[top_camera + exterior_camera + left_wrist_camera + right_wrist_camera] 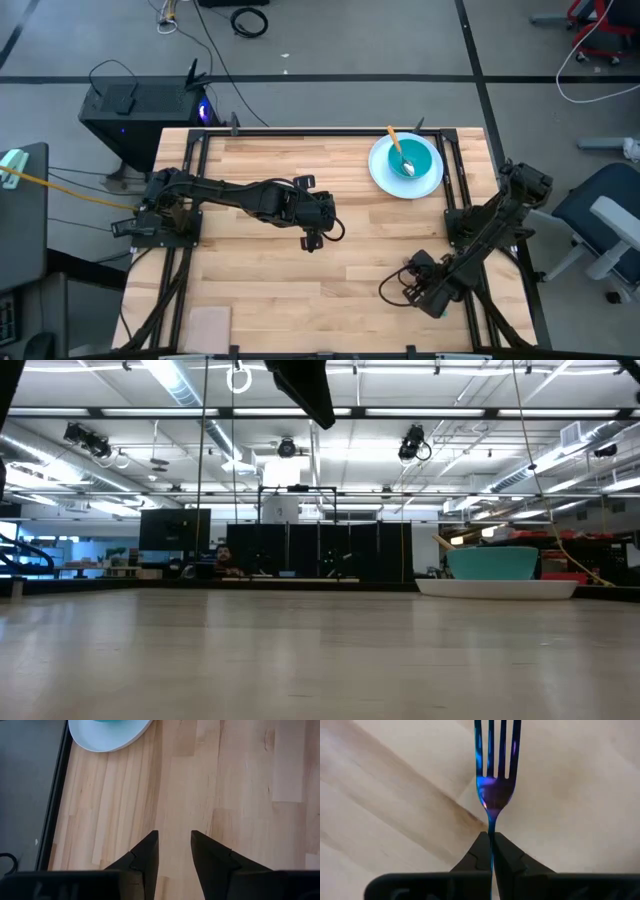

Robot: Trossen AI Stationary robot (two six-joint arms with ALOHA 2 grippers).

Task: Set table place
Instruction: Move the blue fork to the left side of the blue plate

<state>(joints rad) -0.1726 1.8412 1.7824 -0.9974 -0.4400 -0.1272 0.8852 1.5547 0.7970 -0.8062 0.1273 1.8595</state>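
Note:
A round white plate (380, 172) sits at the table's far right, with a teal bowl (415, 158) on it and an orange-handled spoon (400, 150) resting in the bowl. The plate (495, 589) and bowl (492, 563) also show in the low view. My left gripper (315, 238) hovers open and empty over bare wood near the table's middle (174, 852). My right gripper (408, 288) is near the table's near right and is shut on a blue iridescent fork (495, 780), whose tines point away from the fingers. My right gripper pinches the fork's thin neck (492, 827), just behind the tines, between its two fingertips. The fingers lie along the fork, whose handle is hidden between and behind them. The tines stick out ahead over the wood; whether they touch the table does not show.
A tan rectangular pad (210, 325) lies at the table's near left corner. Black rails (300, 131) edge the tabletop. Bare wood spreads between the two grippers and across the table's middle and left. A person sits far off in the room (225, 560).

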